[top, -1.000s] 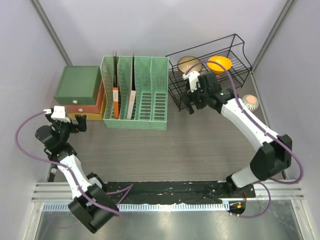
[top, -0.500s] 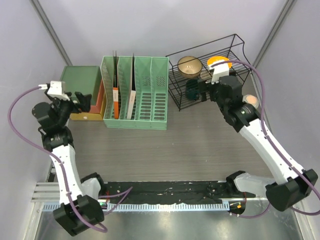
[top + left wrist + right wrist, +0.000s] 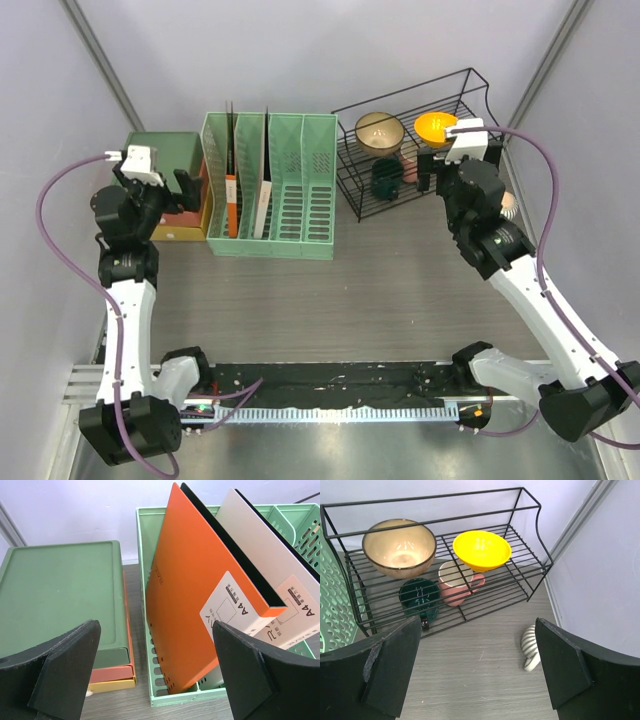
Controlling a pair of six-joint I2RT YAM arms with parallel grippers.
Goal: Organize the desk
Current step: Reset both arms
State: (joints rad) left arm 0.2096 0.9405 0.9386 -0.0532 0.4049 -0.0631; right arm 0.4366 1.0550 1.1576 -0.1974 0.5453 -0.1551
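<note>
Left gripper (image 3: 155,672) and right gripper (image 3: 480,675): both spread wide, empty, above the desk (image 3: 330,300) (rigid, heavy, not a thing to grip) lying flat beneath both arms; its stray striped cup (image 3: 531,649) beside the wire rack (image 3: 517,587) looks light, hard, breakable, probably best pinched across the rim.

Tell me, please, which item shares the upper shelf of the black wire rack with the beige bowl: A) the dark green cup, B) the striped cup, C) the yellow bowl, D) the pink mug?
C: the yellow bowl sits beside the beige bowl on the upper shelf of the wire rack; the green cup and pink mug stand below.
</note>
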